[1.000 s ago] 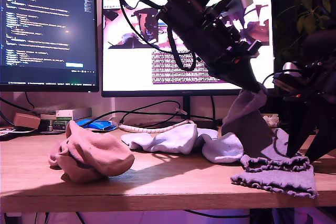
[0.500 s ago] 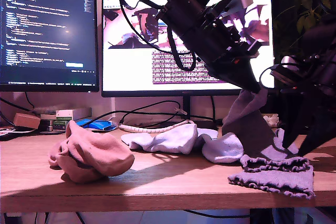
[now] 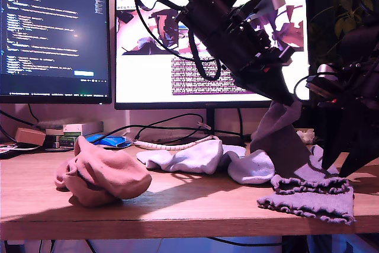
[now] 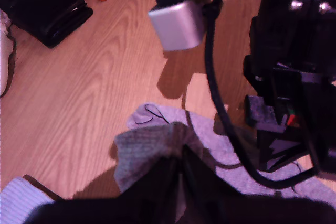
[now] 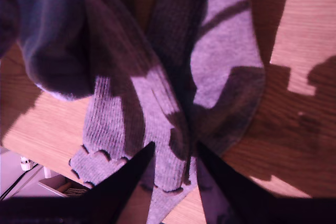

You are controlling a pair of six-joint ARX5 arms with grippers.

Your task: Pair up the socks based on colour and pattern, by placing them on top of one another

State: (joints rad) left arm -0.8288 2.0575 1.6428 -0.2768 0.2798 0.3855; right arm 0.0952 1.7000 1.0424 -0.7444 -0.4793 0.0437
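Comparing with one second earlier, the flat grey-lavender sock is found shifted slightly toward the exterior view's left on the table. The lifted grey-lavender sock is pinched in my first gripper, its lower end resting on the flat one. My second gripper straddles the frilled cuff, jaws narrow; clamping cannot be determined. Text on the monitors is too small to be read.

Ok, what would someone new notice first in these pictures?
The big black arm mid-frame in the exterior view: my first gripper pinches a grey-lavender sock up by one end, the rest draping to the table at that view's right. Next, the crumpled pink socks at that view's left and two bright monitors behind.
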